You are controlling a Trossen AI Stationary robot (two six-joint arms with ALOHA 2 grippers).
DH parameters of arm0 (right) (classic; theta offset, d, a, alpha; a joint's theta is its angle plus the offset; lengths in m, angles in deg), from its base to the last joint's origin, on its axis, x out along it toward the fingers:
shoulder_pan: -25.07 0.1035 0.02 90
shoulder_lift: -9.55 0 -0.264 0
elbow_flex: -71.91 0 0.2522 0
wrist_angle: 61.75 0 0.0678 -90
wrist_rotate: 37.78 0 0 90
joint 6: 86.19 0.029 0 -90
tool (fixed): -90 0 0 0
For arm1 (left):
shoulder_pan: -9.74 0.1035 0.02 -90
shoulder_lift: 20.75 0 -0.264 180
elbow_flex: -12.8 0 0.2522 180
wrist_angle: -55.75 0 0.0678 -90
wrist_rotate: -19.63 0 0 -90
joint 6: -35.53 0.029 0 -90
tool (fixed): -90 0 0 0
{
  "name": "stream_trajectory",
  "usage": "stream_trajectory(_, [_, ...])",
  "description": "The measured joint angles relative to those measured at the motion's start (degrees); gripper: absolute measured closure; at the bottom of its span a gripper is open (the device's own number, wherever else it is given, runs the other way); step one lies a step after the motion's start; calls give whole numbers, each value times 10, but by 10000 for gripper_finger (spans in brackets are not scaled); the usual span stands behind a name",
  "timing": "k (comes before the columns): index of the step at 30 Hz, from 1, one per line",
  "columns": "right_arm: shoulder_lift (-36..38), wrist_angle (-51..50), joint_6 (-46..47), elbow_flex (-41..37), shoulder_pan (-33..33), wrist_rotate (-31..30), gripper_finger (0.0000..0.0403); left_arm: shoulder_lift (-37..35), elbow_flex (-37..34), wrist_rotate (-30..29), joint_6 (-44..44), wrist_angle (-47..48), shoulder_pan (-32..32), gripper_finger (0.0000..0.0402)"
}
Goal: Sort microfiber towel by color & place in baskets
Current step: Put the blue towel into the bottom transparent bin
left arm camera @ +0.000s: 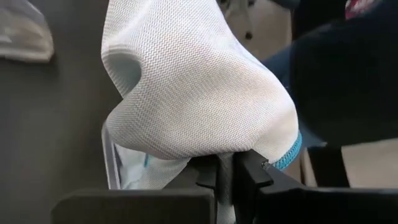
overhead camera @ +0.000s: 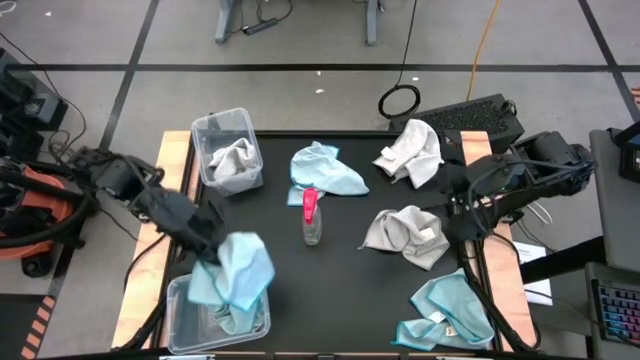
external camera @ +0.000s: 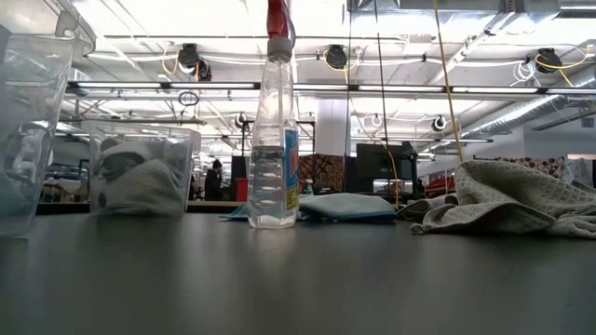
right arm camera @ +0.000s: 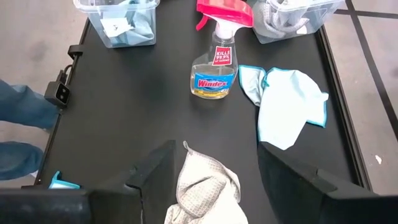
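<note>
From above, the left gripper (overhead camera: 222,250) is clenched on a light blue microfiber towel (overhead camera: 243,270) that hangs over the near clear bin (overhead camera: 183,318) at the table's (overhead camera: 340,300) near left corner; more blue cloth already lies inside that bin. The far clear bin (overhead camera: 205,128), at the far left corner, holds a grey-white towel (overhead camera: 233,160). Loose on the table are a second blue towel (overhead camera: 325,170) toward the far edge, a white towel (overhead camera: 412,152) near the far right corner, a grey towel (overhead camera: 405,235) right of centre, and a third blue towel (overhead camera: 445,312) at the near right corner. A Windex spray bottle (overhead camera: 311,215) with a pink top stands mid-table. The right gripper (overhead camera: 452,228) sits just beside the grey towel at the right edge.

At table height, the spray bottle (external camera: 273,140) stands upright, with the far bin (external camera: 144,172) and its grey-white cloth behind and to one side, a blue towel (external camera: 340,207) lying flat behind it, and the grey towel (external camera: 512,200) heaped nearby.

The left wrist camera shows the fingers (left arm camera: 245,174) pinched together on the pale blue-edged towel (left arm camera: 193,93).

The right wrist camera shows the right gripper (right arm camera: 214,171) partly open, released, with the grey towel (right arm camera: 202,190) lying between its fingers, the bottle (right arm camera: 216,68) and the blue towel (right arm camera: 289,109) beyond.
</note>
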Motion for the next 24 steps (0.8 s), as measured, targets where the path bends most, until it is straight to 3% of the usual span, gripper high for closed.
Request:
stream_trajectory(5, [8, 0, 0, 0, 0, 0, 186, 39, 0, -21, -10, 17, -47, 384])
stream_trajectory(11, [10, 0, 1, 0, 0, 0, 186, 113, -1, -31, -10, 120, -104, 384])
stream_trajectory(17, [10, 0, 1, 0, 0, 3, 186, 179, -1, -35, -21, 136, -166, 385])
stream_trajectory(24, [10, -1, -15, 0, 0, 3, 186, 239, -1, -87, -88, 127, -204, 365])
